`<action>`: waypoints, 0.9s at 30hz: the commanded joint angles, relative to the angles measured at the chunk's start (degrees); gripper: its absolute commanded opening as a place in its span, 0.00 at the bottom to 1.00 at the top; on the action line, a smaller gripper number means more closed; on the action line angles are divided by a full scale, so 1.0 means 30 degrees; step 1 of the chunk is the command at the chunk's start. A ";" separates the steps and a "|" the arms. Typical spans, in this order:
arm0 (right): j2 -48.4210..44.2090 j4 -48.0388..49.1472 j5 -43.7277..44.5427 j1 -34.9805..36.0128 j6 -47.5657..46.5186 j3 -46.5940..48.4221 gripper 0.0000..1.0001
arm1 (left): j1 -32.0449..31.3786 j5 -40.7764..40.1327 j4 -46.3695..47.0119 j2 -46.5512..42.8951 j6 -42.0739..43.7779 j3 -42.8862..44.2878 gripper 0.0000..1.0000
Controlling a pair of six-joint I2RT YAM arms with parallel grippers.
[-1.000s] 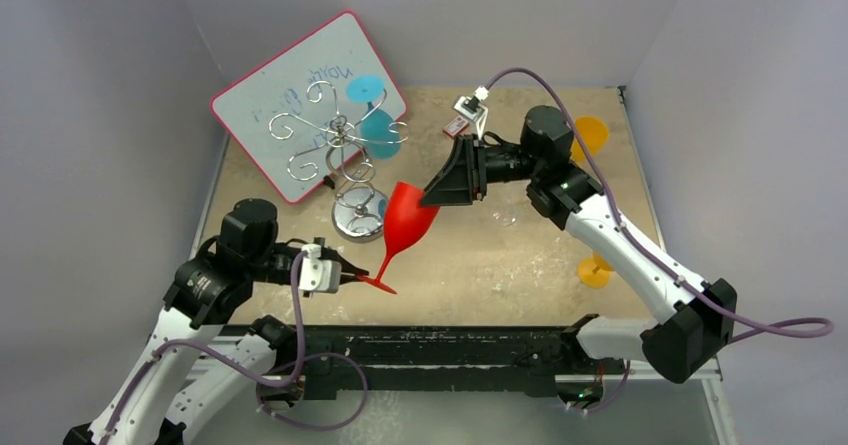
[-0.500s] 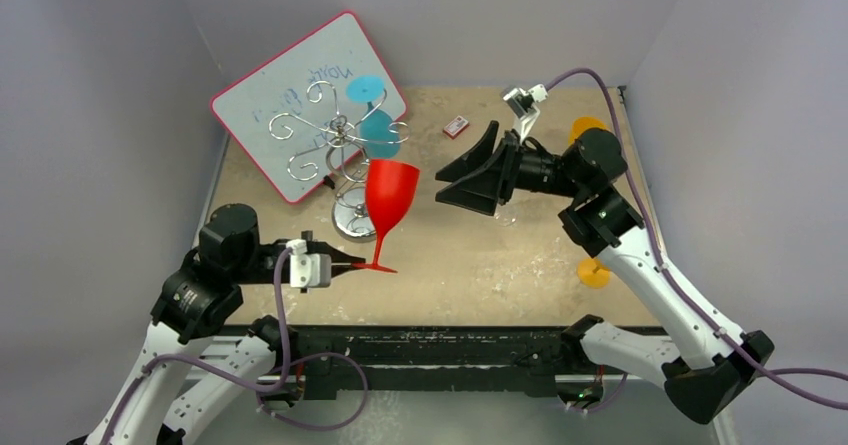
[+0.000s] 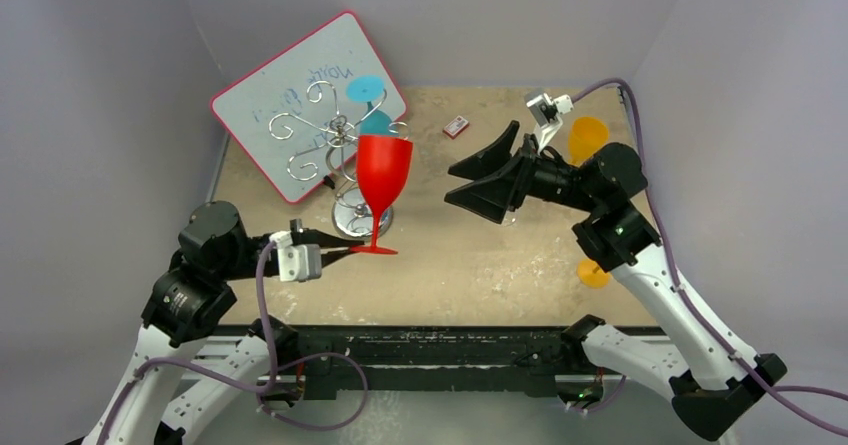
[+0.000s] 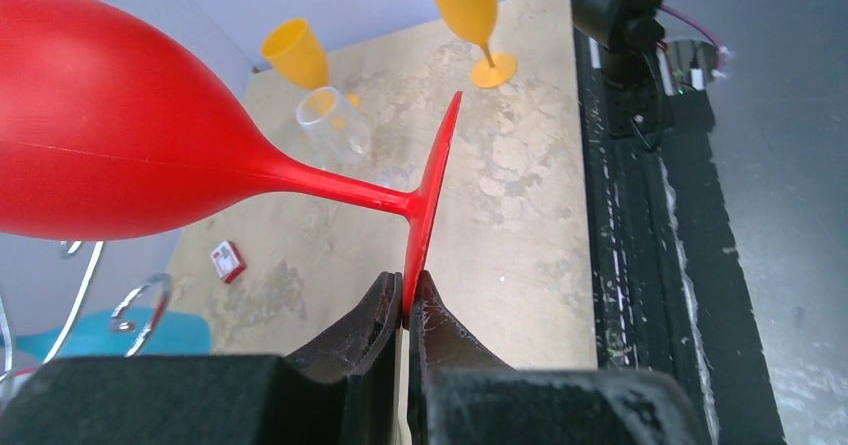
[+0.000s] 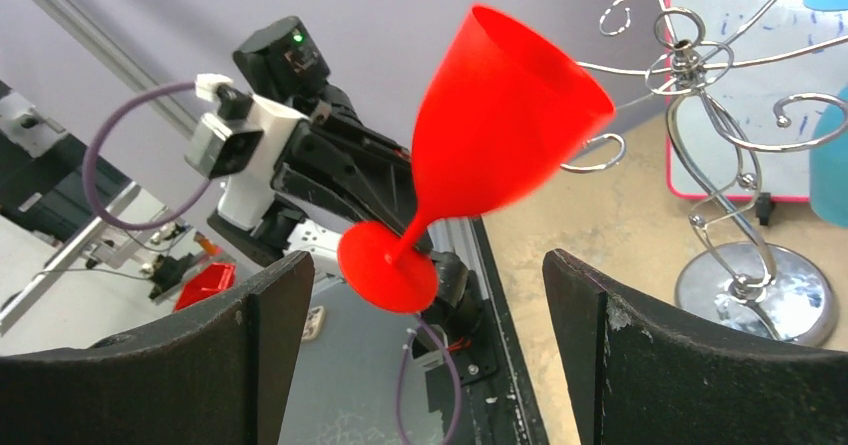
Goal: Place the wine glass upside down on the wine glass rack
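Left gripper (image 3: 345, 252) clamps the foot edge of the red wine glass (image 3: 383, 170), held aloft bowl-up just beside the rack (image 3: 350, 223) at its 4 o'clock, not yet inverted, leaving the stem free; right gripper (image 3: 452, 187), at 3 o'clock, stands wide and empty, having handed the glass over to the left.

The wine glass (image 3: 383, 170) is held upright above the counter (image 3: 470, 265), the edge of its foot pinched between the fingers of the left gripper (image 3: 350, 251). It is just in front of the wine glass rack (image 3: 352, 223), and the whiteboard (image 3: 290, 80) leans behind the rack. To the right, apart from the glass, the right gripper (image 3: 449, 186) faces it with its fingers spread; a small box (image 3: 456, 126) lies behind, and a far goblet (image 3: 587, 137) and a near goblet (image 3: 594, 272) stand by the counter's right edge.
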 commanded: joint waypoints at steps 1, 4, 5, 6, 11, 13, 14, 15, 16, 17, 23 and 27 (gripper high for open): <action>-0.0505 -0.0600 0.0656 0.0004 -0.1342 0.0524 0.87 | 0.0026 -0.1854 0.3853 0.0034 -0.2379 0.0737 0.00; -0.0729 -0.0864 0.0886 0.0002 -0.1567 0.0475 0.87 | 0.0026 -0.4455 0.6356 -0.0033 -0.4376 0.0763 0.00; -0.0822 -0.0930 0.0887 -0.0017 -0.1624 0.0440 0.87 | 0.0026 -0.5431 0.6937 0.0042 -0.4896 0.0884 0.00; -0.0917 -0.0964 0.0928 -0.0004 -0.1667 0.0377 0.87 | 0.0026 -0.6483 0.7358 0.0129 -0.5427 0.1046 0.00; -0.1332 -0.1031 0.1019 -0.0009 -0.1770 -0.0040 0.88 | 0.0025 -1.0449 0.7648 0.1444 -0.6540 0.2846 0.00; -0.1403 -0.1185 0.1006 0.0000 -0.1809 -0.0130 0.88 | 0.0026 -1.2355 0.7307 0.2433 -0.7213 0.4232 0.00; -0.1433 -0.1281 0.1030 -0.0006 -0.1862 -0.0178 0.88 | 0.0026 -1.3336 0.7096 0.2947 -0.7551 0.4823 0.00; -0.1474 -0.1411 0.0989 -0.0007 -0.1942 -0.0195 0.88 | 0.0026 -1.4187 0.6891 0.3639 -0.7839 0.5405 0.00; -0.1534 -0.1500 0.1021 0.0004 -0.2040 -0.0212 0.88 | 0.0026 -1.4876 0.6773 0.4098 -0.7999 0.5954 0.00; -0.1618 -0.1603 0.1080 0.0006 -0.2140 -0.0214 0.88 | 0.0026 -1.5416 0.6664 0.4506 -0.8180 0.6374 0.00; -0.2087 -0.1952 0.1347 -0.0017 -0.2546 -0.0449 0.89 | 0.0026 -1.8465 0.6566 0.6972 -1.0252 0.8575 0.00; -0.2523 -0.2007 0.1270 0.0002 -0.2600 -0.1072 0.89 | 0.0026 -2.1424 0.5688 0.9116 -1.3376 1.0563 0.00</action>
